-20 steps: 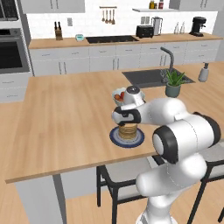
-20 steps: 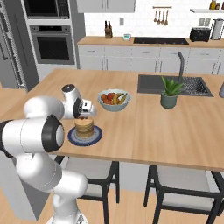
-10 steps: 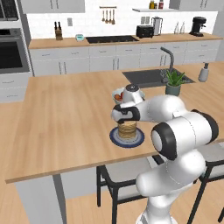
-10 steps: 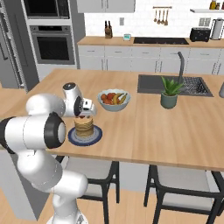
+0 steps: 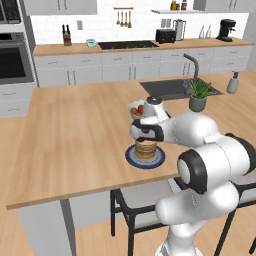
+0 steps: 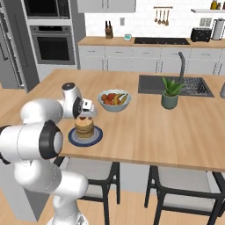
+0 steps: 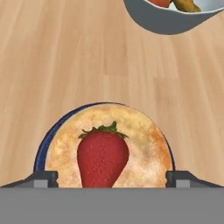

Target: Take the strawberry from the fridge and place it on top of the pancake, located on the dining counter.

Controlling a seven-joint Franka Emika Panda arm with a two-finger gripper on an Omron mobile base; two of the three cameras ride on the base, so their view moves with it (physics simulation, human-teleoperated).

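Since a second ago the white arm's tool (image 6: pixel 84 115) has risen slightly, fingers spread wide; the red strawberry (image 7: pixel 103 158) rests released on the tan pancake stack (image 6: pixel 84 127). Light wood table (image 5: pixel 75 135); grey fruit bowl (image 6: pixel 114 100) beyond, right.

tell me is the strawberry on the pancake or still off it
On it, as far as the hand view shows: the strawberry lies over the middle of the pancake, with the finger tips spread wide of it.
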